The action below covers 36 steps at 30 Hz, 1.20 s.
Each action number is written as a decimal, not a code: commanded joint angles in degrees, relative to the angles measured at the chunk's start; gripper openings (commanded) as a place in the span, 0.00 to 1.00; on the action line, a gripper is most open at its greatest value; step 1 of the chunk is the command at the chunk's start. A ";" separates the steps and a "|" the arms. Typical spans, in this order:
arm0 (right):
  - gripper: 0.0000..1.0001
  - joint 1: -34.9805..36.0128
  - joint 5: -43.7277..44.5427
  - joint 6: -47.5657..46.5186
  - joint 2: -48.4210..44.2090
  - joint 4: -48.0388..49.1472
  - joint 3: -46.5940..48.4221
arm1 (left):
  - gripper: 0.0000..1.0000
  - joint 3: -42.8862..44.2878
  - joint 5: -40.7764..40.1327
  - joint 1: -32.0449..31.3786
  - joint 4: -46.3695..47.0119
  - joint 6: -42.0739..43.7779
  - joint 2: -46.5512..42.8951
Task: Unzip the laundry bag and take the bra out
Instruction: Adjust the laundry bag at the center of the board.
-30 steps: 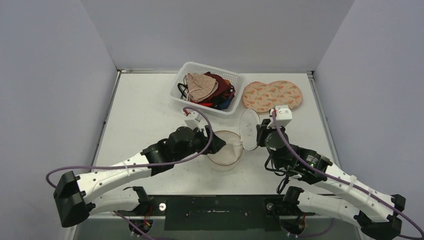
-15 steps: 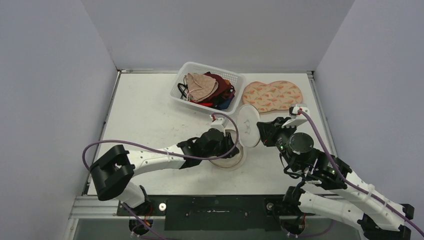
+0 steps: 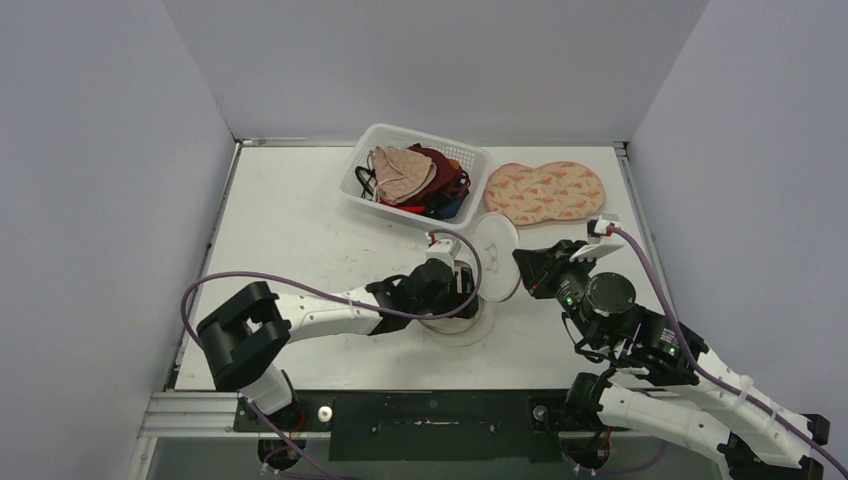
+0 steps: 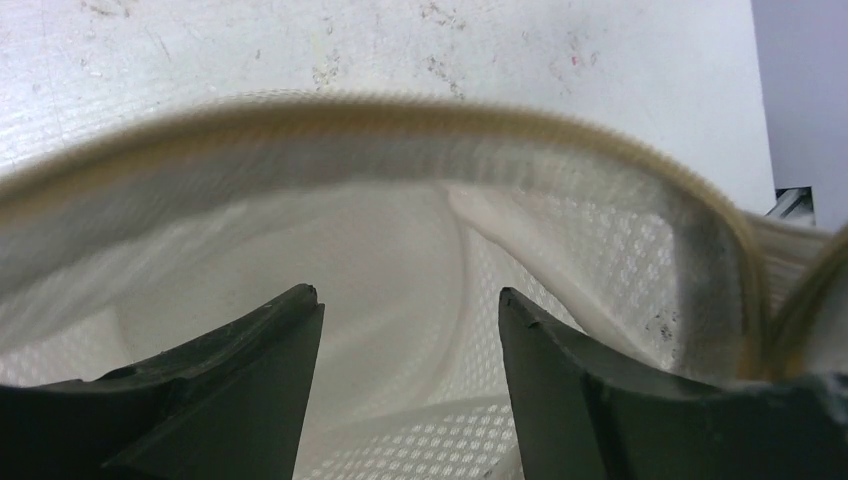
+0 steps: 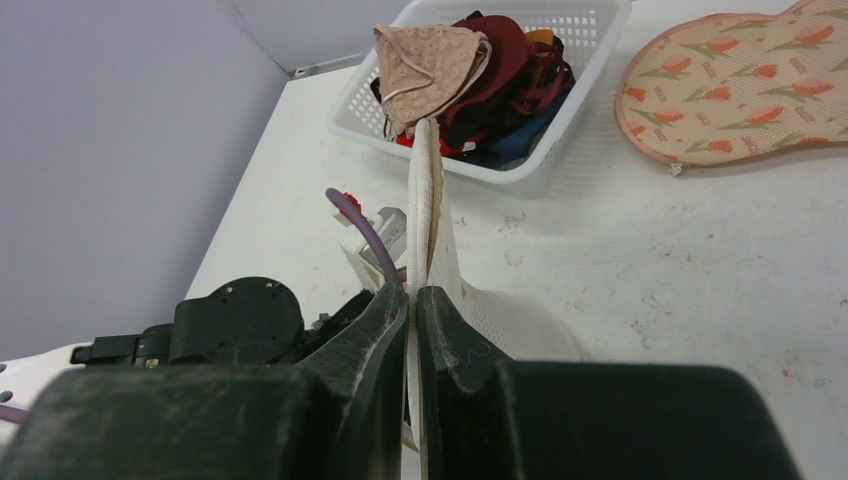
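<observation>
The round white mesh laundry bag (image 3: 462,327) lies unzipped at the table's middle. Its lid flap (image 3: 497,262) stands upright. My right gripper (image 3: 520,272) is shut on that flap's edge, which the right wrist view shows as a thin white band (image 5: 425,190) pinched between my closed jaws (image 5: 412,292). My left gripper (image 3: 456,292) is open, reaching inside the bag. In the left wrist view its gripper (image 4: 408,295) points at smooth pale fabric (image 4: 370,250) below the tan zipper rim (image 4: 400,108). I cannot tell whether that fabric is the bra.
A white basket (image 3: 373,138) holding several bras, beige, red and dark, stands at the back centre, and also shows in the right wrist view (image 5: 592,55). A peach patterned double-lobed bag (image 3: 545,191) lies at the back right. The left arm's purple cable loops over the bag.
My left gripper has pushed rightward into the bag's mouth. My right gripper has risen a little, keeping the lid flap lifted open.
</observation>
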 commanded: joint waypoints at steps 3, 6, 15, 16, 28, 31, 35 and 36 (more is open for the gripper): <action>0.05 0.45 5.70 0.93 -0.70 -0.45 1.54 | 0.69 0.39 -0.13 0.02 -1.24 1.27 -6.68; 0.05 0.49 9.15 0.70 -1.10 -2.28 1.77 | 0.72 -0.82 -0.54 -0.05 -4.97 1.35 -12.91; 0.05 0.45 12.31 0.15 -1.63 -2.71 0.37 | 0.76 -3.91 -3.60 -1.65 -15.48 4.39 -28.04; 0.05 0.45 12.38 0.13 -1.78 -2.54 -0.10 | 0.76 -4.51 -3.42 -2.44 -15.22 6.51 -28.91; 0.05 0.48 12.75 -0.15 -2.44 -3.46 -0.52 | 0.81 -1.33 -11.97 -17.68 -10.55 45.65 -20.93; 0.05 0.45 12.86 0.08 -2.54 -3.96 -0.42 | 0.81 -2.01 -17.25 -19.22 -5.53 51.49 -16.57; 0.05 0.48 12.91 0.22 -2.53 -4.62 -0.22 | 0.81 0.01 -23.24 -21.38 -3.55 56.09 -9.49; 0.05 0.46 12.93 0.30 -2.61 -4.74 -0.24 | 0.81 0.52 -24.34 -21.97 -3.03 56.99 -7.97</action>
